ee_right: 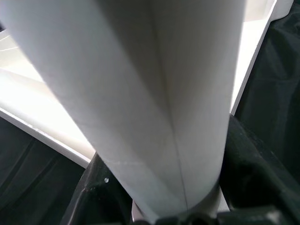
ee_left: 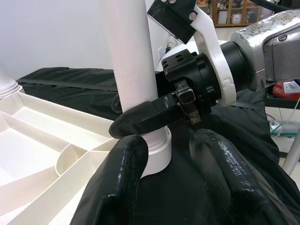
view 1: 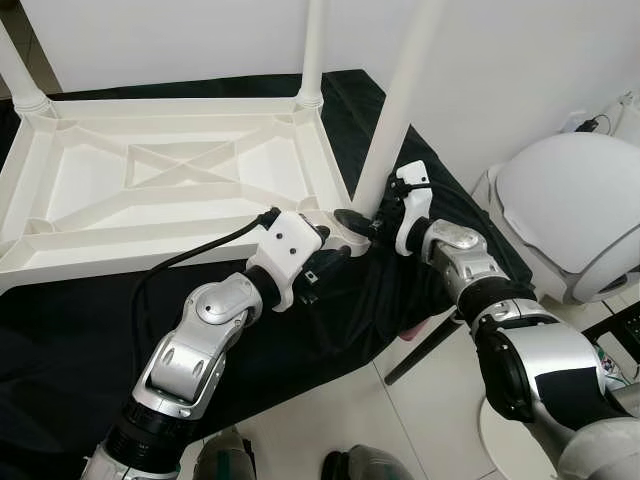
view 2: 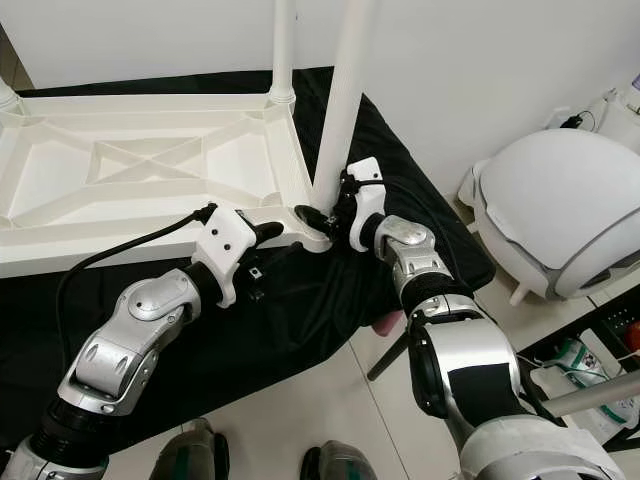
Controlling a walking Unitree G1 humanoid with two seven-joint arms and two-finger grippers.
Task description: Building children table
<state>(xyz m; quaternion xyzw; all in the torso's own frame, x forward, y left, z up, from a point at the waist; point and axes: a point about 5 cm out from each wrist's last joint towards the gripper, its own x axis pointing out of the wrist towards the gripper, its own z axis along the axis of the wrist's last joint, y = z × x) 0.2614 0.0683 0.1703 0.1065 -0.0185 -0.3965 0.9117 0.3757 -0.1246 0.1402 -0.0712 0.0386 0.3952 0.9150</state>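
A white plastic children's table (view 1: 100, 240) lies upside down on a black cloth (view 1: 80, 340). At its near right corner a white table leg (view 1: 400, 100) stands upright in the round corner socket (ee_left: 157, 150). My right gripper (view 1: 368, 222) is shut on this leg just above the socket; one black finger (ee_left: 150, 117) wraps around the leg, which also runs between the fingers in the right wrist view (ee_right: 154, 93). My left gripper (view 1: 335, 250) is open at the same corner, low beside the socket, its two fingers (ee_left: 133, 180) apart with nothing between them.
Two more legs stand upright at the far corners (view 1: 313, 50) (view 1: 20, 80). A large round white appliance (view 1: 580, 210) sits on the floor to the right. A dark support bar (view 1: 425, 350) slants out from under the cloth. A white wall runs behind.
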